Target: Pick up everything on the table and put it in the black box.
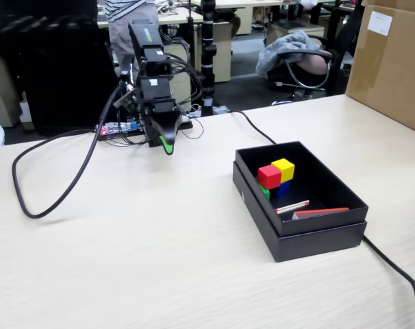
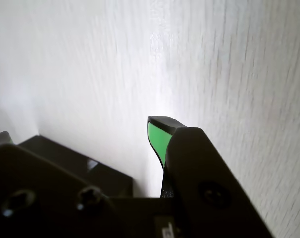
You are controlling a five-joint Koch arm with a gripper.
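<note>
The table (image 1: 159,247) looks like pale wood-grain laminate, smooth and matt. The black box (image 1: 310,236) seems to be matt cardboard. The red cube (image 1: 268,175) and yellow cube (image 1: 284,168) have smooth, plain-coloured faces (material unclear). The gripper (image 1: 168,147) is dull black plastic with a green pad.

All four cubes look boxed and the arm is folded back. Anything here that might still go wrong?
1. The red cube and yellow cube sit stacked on the green cube and blue cube inside the black box; a nudge might topple them.
2. The thick black cable loops across the table beside the arm and could snag it.
3. The gripper rests close to the table; a downward move may scrape it.
</note>
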